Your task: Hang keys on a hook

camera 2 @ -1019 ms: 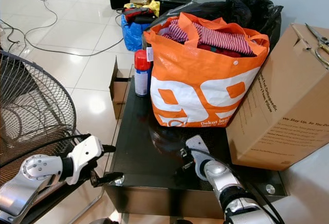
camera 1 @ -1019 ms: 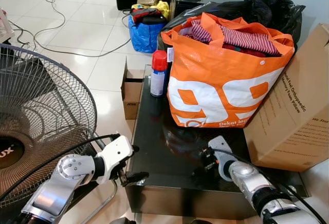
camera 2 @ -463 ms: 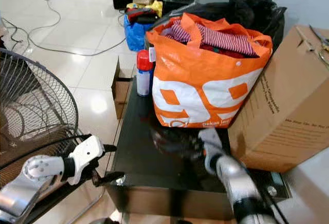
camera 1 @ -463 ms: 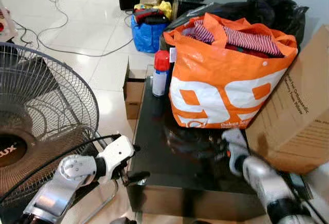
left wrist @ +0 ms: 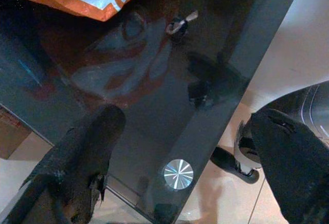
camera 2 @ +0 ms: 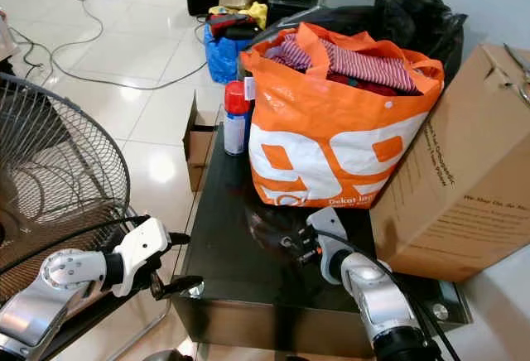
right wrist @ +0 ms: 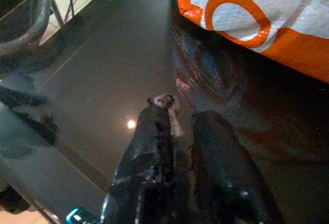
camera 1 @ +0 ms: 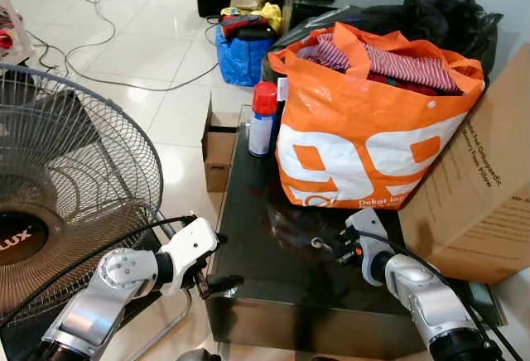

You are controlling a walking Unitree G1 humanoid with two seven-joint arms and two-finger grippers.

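Note:
A small set of keys [right wrist: 165, 101] with a metal ring lies on the glass just beyond the tips of my right gripper [right wrist: 177, 112], whose black fingers are slightly open and empty. That gripper [camera 1: 331, 250] hovers just over the black glass table [camera 1: 257, 212], in front of the orange bag. The left wrist view catches the same keys [left wrist: 180, 24] from across the glass. My left gripper [camera 1: 225, 258] is open at the table's front left corner, its fingers [left wrist: 92, 147] spread wide over the edge with nothing between them.
A full orange shopping bag [camera 1: 364, 137] and a red-capped spray can [camera 1: 262, 119] stand on the table's far half. A big cardboard box [camera 1: 480, 204] leans at the right. A floor fan [camera 1: 66, 170] stands at my left. A small carton [camera 1: 217, 150], bags and cables lie on the floor beyond.
My right gripper rose a little over the table and now has the keys just beyond its tips. The left gripper stayed put. The camera shifted slightly.

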